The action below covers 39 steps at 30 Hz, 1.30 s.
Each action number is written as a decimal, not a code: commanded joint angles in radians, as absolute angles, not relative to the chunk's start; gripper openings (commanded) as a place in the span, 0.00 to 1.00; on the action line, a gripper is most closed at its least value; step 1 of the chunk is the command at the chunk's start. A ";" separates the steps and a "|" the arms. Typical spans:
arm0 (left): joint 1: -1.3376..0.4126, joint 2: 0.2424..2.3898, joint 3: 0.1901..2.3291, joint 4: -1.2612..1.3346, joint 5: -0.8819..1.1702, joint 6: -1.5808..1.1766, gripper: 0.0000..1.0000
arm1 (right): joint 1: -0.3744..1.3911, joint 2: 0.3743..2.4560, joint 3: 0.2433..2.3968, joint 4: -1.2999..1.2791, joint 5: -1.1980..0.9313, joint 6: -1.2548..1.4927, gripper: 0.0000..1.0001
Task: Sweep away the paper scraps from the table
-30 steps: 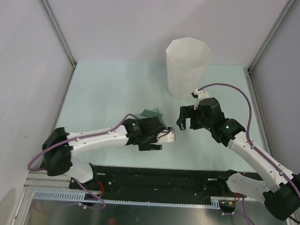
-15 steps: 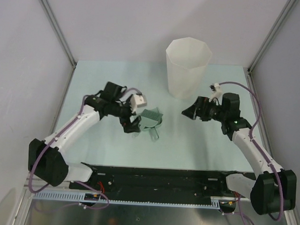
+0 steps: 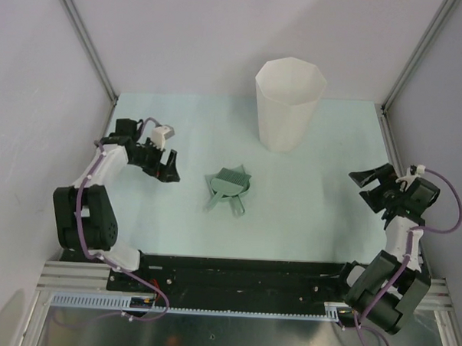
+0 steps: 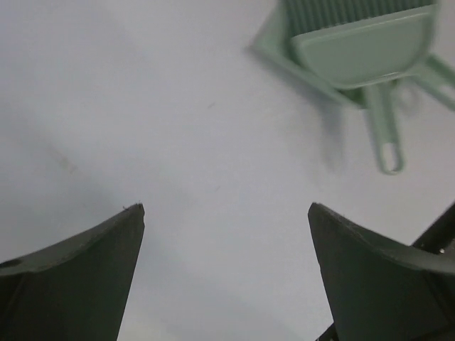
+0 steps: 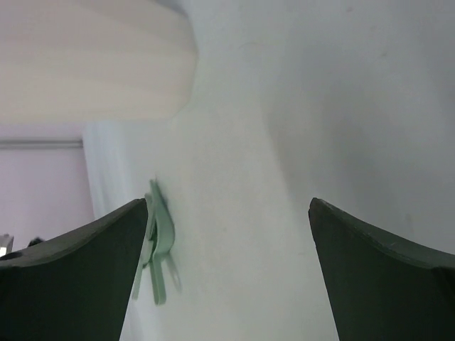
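Note:
No paper scraps show in any view. On the pale mint table [image 3: 313,222] a small green dustpan [image 3: 229,187] with a brush lying in it rests near the middle. My left gripper [image 3: 170,169] is open over the table's left side, well apart from the dustpan [image 4: 355,50], which shows at the upper right of the left wrist view. Nothing lies between the left gripper's [image 4: 224,213] fingers. My right gripper [image 3: 362,186] stands open at the right edge, pointing left toward the dustpan [image 5: 158,241]. The right gripper [image 5: 227,206] holds nothing.
A tall white faceted bin [image 3: 289,105] stands at the back, right of centre, and the bin [image 5: 92,57] fills the upper left of the right wrist view. Grey walls and metal rails [image 3: 87,40] enclose the table. The arms' black base plate [image 3: 242,277] runs along the near edge.
Both arms have drawn back from the middle, the left to the far left and the right to the far right. The dustpan is uncovered and lies alone. Both grippers stayed open.

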State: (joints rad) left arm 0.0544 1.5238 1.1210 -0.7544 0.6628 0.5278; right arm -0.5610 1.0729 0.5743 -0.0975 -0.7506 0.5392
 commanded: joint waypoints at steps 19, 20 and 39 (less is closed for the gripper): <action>0.103 1.376 0.525 0.467 0.015 0.008 1.00 | -0.101 1.037 0.310 0.673 0.083 0.172 1.00; 0.101 1.356 0.491 0.529 0.012 0.006 1.00 | -0.088 1.043 0.293 0.704 0.090 0.154 1.00; -0.094 1.324 0.138 1.227 -0.063 0.097 1.00 | -0.031 1.475 0.178 1.227 -0.026 0.032 1.00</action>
